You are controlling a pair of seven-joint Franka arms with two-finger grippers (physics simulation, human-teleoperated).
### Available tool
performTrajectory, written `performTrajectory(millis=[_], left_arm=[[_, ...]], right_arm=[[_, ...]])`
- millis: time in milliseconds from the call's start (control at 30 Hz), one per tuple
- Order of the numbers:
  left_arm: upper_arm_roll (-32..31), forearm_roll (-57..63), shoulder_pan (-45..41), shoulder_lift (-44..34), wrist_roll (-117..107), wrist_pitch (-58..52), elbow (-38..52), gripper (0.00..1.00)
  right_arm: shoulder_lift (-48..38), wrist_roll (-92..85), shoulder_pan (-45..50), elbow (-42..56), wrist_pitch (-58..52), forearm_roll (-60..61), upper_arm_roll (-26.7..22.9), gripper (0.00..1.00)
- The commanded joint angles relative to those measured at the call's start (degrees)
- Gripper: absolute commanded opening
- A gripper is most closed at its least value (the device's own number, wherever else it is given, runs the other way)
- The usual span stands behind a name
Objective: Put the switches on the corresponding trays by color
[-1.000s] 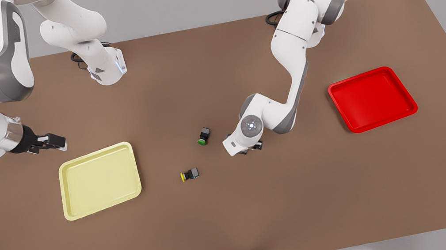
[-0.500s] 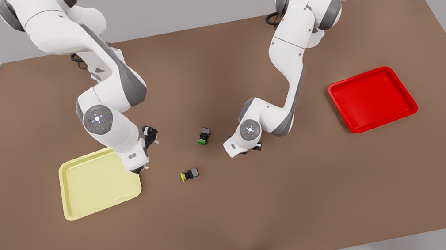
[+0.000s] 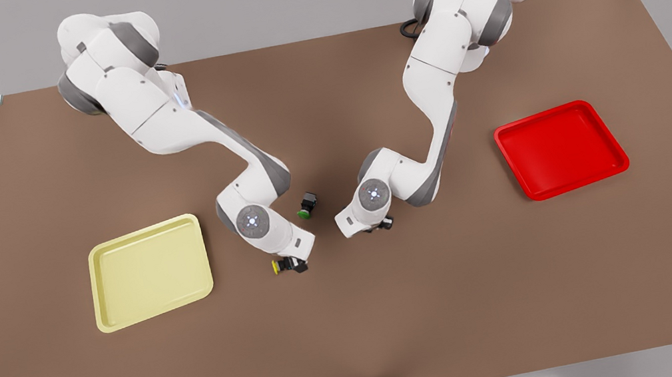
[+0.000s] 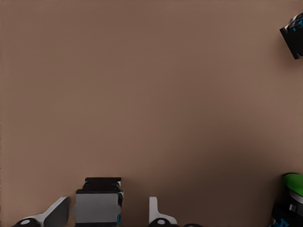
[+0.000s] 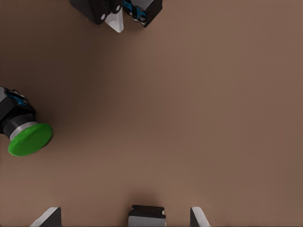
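Two open-jawed grippers each straddle a switch. The right gripper [image 5: 123,218] brackets the small yellow-capped black switch [image 3: 281,265], lying just tray-ward of the green-capped switch [image 3: 306,206], long axis seemingly crosswise to the jaws. On the green-capped switch's opposite side, the left gripper [image 4: 108,215] brackets a grey-black switch body [image 4: 97,208], cap hidden.

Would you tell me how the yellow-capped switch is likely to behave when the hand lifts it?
The yellow-capped switch lies on its side, so its round cap may let it roll if nudged. Its blocky body offers the right hand flat faces, likely a stiff, secure grip. Tiny, so probably light.
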Motion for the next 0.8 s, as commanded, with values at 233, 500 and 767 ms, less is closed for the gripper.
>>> performTrajectory(millis=[233,500,767], left_arm=[[0.2,1.2,-0.1,0.1,0.1,-0.1,-0.2,0.66],[0.2,0.9,-0.1,0.1,-0.3,-0.1,-0.2,0.57],[0.6,0.9,0.0,0.1,-0.2,-0.1,-0.2,0.49]], right_arm=[[3.1,-5.1,-2.5,-0.1,0.6,2.4,0.0,1.00],[2.0,-6.3,-2.6,-3.8,1.1,2.0,-0.1,1.00],[1.5,-6.5,-3.3,-5.2,1.0,0.5,-0.7,0.81]])
